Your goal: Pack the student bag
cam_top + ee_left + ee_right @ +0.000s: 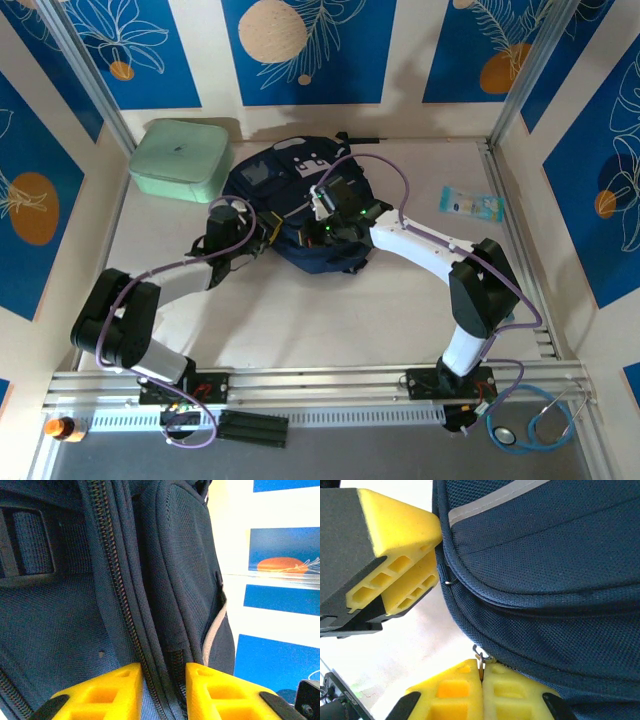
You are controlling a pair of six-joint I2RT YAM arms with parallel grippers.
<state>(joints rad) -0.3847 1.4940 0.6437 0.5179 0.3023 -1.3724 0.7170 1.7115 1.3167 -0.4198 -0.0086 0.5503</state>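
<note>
Zipper seam of the student bag [255, 185] fills the narrow gap of the left end effector [164, 692]. Its yellow fingers [115, 695] stand only a little apart on either side of that ridge of navy fabric, not yet gripping it. From above, this arm reaches in from the near left and meets the bag at its near-left edge.

The right end effector [481, 672] is fully closed, its two yellow tips pressed together on a small metal zipper pull [479, 656] at the bag's rim. Navy mesh and a grey stripe [490, 502] lie just beyond it. From above, the right arm comes in from the near right and ends on top of the bag, near its middle. Both end effectors therefore sit close together on the same bag.

The bag lies flat at the middle of the pale counter [300, 320], toward the far side. A mint-green case [182, 158] sits just beside it at the far left. A small light-blue packet [471, 204] lies well apart at the right.

A metal rail runs along the near edge. An orange bottle [63, 428] stands at its left end and a stethoscope [535, 420] lies at its right. Cream walls with blue leaf-patterned panels [305, 45] enclose the counter on three sides.
</note>
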